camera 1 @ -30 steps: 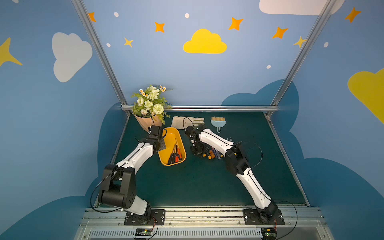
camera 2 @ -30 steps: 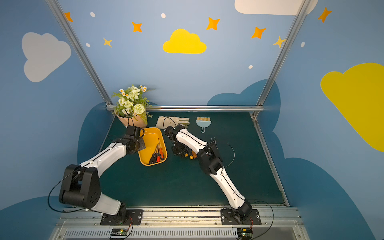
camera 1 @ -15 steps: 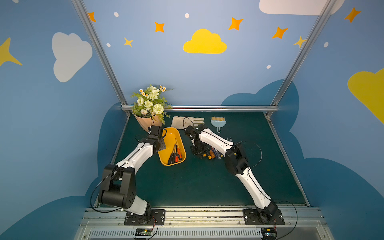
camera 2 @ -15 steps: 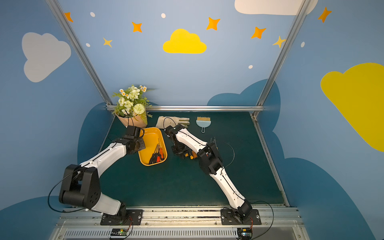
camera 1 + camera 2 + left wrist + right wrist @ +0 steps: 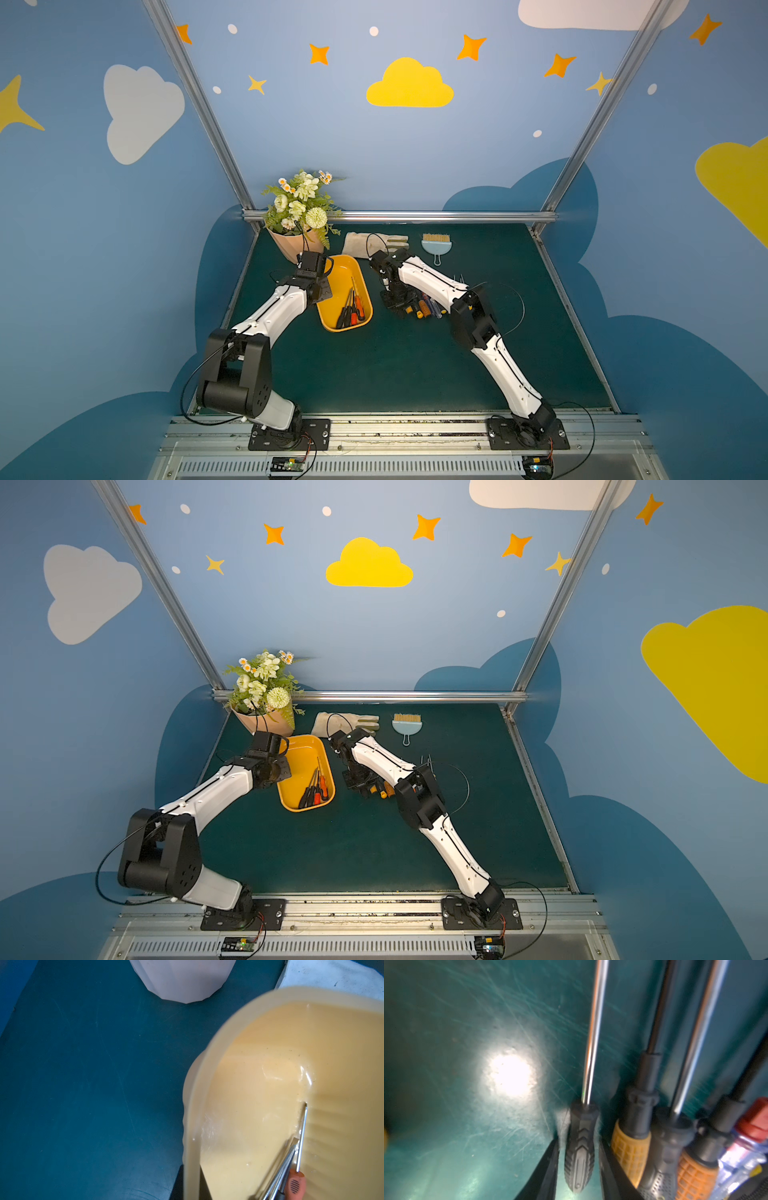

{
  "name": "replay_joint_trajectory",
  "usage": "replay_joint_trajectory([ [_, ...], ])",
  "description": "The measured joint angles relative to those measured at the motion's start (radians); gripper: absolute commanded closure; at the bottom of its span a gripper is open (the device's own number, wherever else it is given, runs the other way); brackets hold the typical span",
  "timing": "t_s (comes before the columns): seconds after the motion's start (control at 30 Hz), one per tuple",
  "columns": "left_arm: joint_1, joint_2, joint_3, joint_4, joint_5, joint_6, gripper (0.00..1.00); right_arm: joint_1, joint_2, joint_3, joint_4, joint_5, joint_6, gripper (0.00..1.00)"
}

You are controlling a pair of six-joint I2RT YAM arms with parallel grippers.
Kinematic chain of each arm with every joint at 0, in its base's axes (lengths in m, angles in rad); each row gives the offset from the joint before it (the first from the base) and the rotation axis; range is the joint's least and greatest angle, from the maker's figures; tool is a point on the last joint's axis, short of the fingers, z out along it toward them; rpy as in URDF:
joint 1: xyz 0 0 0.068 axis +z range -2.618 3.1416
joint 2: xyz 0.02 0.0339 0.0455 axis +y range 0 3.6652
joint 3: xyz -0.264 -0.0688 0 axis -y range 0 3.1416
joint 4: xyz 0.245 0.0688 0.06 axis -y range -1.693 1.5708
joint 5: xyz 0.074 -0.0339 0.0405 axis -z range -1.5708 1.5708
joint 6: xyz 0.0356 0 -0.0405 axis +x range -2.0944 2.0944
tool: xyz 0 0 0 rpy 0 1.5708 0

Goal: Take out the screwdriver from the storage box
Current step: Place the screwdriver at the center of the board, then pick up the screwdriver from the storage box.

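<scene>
The yellow-orange storage box point(image 5: 337, 277) point(image 5: 300, 757) lies on the green mat, with several screwdrivers point(image 5: 351, 309) point(image 5: 316, 789) at its near end. My left gripper point(image 5: 323, 287) point(image 5: 192, 1180) is shut on the box's left rim point(image 5: 193, 1105), one finger inside the wall and one outside. To the right of the box, my right gripper point(image 5: 395, 301) point(image 5: 578, 1147) stands open low over the mat. A black-handled screwdriver point(image 5: 580, 1136) lies between its fingers with a gap on each side. More screwdrivers point(image 5: 424, 309) point(image 5: 631, 1147) lie in a row beside it.
A peach flower pot point(image 5: 291, 247) stands just behind the box's far left corner. A beige glove point(image 5: 374, 240) and a blue brush point(image 5: 436, 246) lie along the back edge. The right forearm hangs over the row of screwdrivers.
The right gripper's jaws have spread apart around the black-handled screwdriver on the mat. Neither arm has visibly shifted, and the left grip on the box is unchanged.
</scene>
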Motion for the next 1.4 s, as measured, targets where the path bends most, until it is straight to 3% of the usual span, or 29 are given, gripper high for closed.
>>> replay_joint_trajectory([
  [0.43, 0.000, -0.034, -0.058, 0.065, 0.057, 0.000, 0.98, 0.014, -0.238, -0.053, 0.112, 0.042, -0.018, 0.64],
  [0.63, 0.000, -0.051, -0.083, 0.105, 0.068, -0.002, 0.98, 0.042, -0.344, -0.119, 0.206, -0.045, -0.050, 0.62],
  [1.07, 0.000, -0.106, -0.153, 0.194, 0.071, -0.005, 0.98, 0.124, -0.317, -0.119, 0.290, -0.252, -0.052, 0.62],
  [1.4, 0.000, -0.113, -0.153, 0.220, 0.070, -0.004, 0.98, 0.163, -0.183, -0.103, 0.282, -0.248, -0.016, 0.63],
])
